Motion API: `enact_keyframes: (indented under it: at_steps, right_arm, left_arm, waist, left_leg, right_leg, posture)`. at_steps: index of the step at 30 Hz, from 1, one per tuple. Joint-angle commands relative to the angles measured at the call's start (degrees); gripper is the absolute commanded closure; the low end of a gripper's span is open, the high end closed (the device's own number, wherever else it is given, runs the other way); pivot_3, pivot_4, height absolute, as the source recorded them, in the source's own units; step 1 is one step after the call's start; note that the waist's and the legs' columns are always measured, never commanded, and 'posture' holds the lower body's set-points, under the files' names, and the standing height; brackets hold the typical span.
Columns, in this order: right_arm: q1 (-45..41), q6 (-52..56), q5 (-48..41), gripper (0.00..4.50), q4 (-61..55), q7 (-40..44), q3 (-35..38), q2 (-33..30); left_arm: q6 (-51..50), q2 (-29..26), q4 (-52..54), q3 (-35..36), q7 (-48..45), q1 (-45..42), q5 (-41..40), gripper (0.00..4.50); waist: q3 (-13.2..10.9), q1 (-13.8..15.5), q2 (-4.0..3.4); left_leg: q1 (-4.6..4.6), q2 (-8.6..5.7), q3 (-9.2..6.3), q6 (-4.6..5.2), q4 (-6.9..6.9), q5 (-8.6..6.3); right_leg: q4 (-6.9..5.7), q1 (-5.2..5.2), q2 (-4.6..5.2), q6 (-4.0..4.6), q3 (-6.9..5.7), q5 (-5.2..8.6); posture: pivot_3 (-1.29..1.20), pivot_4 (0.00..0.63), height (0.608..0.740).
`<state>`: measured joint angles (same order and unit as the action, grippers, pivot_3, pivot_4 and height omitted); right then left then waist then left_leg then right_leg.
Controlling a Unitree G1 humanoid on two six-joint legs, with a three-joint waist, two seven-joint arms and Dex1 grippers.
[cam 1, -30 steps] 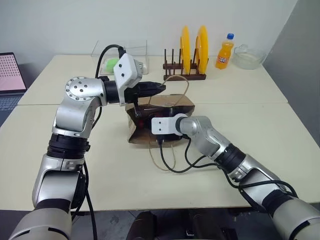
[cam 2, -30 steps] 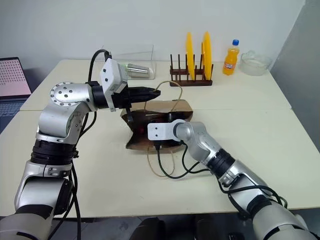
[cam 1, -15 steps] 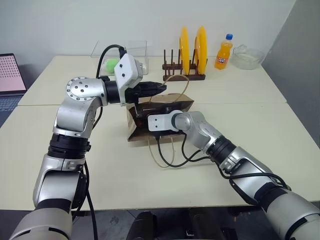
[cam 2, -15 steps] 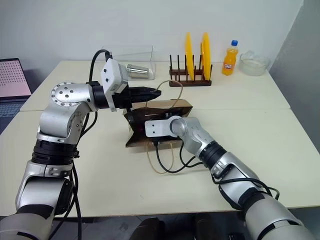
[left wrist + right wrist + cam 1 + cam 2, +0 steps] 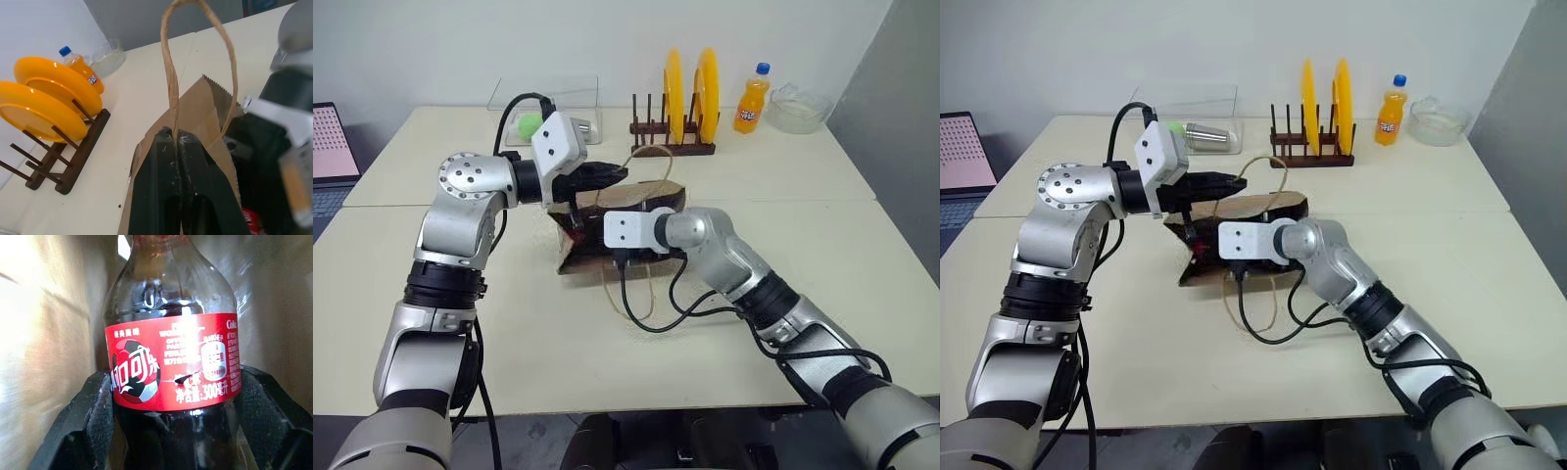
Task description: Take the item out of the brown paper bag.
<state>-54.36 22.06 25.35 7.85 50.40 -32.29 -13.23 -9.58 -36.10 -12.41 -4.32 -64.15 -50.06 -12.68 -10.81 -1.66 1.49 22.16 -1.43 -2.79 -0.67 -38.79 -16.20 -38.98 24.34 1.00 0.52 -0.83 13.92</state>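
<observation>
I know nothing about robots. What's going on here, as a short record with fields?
Scene: cream table with a brown paper bag lying on its side
Left tool: shut on one cord handle of the bag, holding its mouth up
Right tool: inside the bag, one finger on each side of the cola bottle
Bottle: red label, dark drink, still in the bag
Behind: wooden rack with two yellow plates, orange soda bottle, glass bowl
</observation>
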Motion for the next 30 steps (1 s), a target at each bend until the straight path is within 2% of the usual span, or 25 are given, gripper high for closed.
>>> enact_keyframes:
  at_steps: [1, 10, 17, 21, 26, 30]
  right_arm:
    - [0.5, 1.4, -4.2, 1.38, -8.2, 3.5, 3.8, -1.1]
    - [5.0, -2.4, -20.6, 1.38, -17.3, 10.9, 10.6, -4.6]
    - [6.2, 3.0, -33.8, 1.38, -23.0, 12.3, 17.1, -5.1]
    - [4.0, 8.8, -41.2, 1.38, -23.9, 9.0, 24.6, -5.8]
    - [2.2, 12.2, -45.5, 1.38, -24.3, 6.6, 31.0, -10.4]
    - [4.0, 14.9, -45.6, 1.38, -24.9, 4.0, 37.0, -18.6]
  left_arm:
    - [1.7, -0.3, -0.5, 0.7, 0.6, -1.6, 0.8, 4.5]
    - [2.9, -0.4, -2.3, 0.5, 0.5, -2.4, 2.0, 4.5]
    - [3.0, -0.3, -2.4, 0.3, 0.5, -2.3, 2.6, 4.5]
    - [3.3, -0.2, -2.7, 0.0, 0.7, -2.3, 3.2, 4.5]
    - [3.1, -0.3, -2.1, 0.1, 0.7, -1.6, 3.4, 4.5]
    - [2.2, -0.7, -0.7, 0.7, 0.7, -0.5, 2.9, 4.5]
  waist:
    - [0.0, 0.0, 0.0]
    - [0.0, 0.0, 0.0]
    - [0.0, 0.0, 0.01]
    - [0.0, 0.1, 0.01]
    - [0.0, 0.1, 0.01]
    - [0.0, 0.2, 0.0]
  left_leg:
    - [0.0, 0.0, 0.0, 0.0, 0.0, 0.0]
    - [0.0, 0.0, -0.01, 0.01, -0.01, 0.0]
    - [-0.02, 0.01, -0.03, 0.01, -0.01, 0.0]
    - [-0.01, 0.0, -0.03, 0.01, -0.02, 0.0]
    - [-0.01, 0.0, -0.03, 0.02, -0.01, -0.01]
    - [0.02, 0.0, -0.01, 0.03, 0.0, -0.01]
  right_leg:
    - [0.0, 0.0, 0.0, 0.0, 0.0, 0.0]
    - [0.0, -0.02, 0.0, 0.0, -0.02, 0.0]
    - [-0.01, -0.02, 0.0, 0.0, -0.04, 0.0]
    - [0.0, -0.04, 0.02, 0.0, -0.04, 0.0]
    - [0.02, -0.05, 0.03, 0.0, -0.04, 0.0]
    - [0.03, -0.05, 0.04, 0.0, -0.04, 0.0]
  posture:
    - [0.0, 0.15, 0.74]
    - [0.0, 0.15, 0.74]
    - [0.0, 0.15, 0.74]
    - [0.0, 0.15, 0.74]
    - [0.0, 0.15, 0.74]
    - [0.0, 0.15, 0.74]
